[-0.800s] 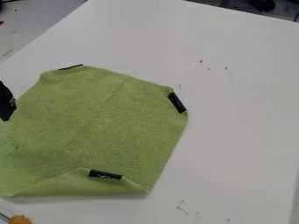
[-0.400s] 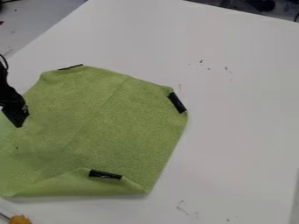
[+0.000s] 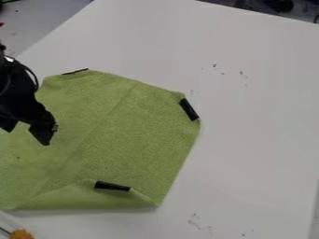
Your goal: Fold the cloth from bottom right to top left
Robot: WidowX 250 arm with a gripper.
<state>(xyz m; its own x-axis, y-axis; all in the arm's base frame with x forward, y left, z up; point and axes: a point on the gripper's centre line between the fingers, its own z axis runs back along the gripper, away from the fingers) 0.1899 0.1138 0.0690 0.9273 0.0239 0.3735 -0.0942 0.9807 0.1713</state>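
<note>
Camera view: the gripper (image 3: 26, 134) is held over the green cloth (image 3: 131, 126), its 2 fingers (image 3: 43, 135) spread apart, presumably so that fabric can be pinched for folding.

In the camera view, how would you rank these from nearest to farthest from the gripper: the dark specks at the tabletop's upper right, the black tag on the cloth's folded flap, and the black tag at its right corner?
1. Flap tag, below and right of the gripper
2. Right-corner tag, across the cloth
3. Dark specks, beyond the cloth, upper right
</note>
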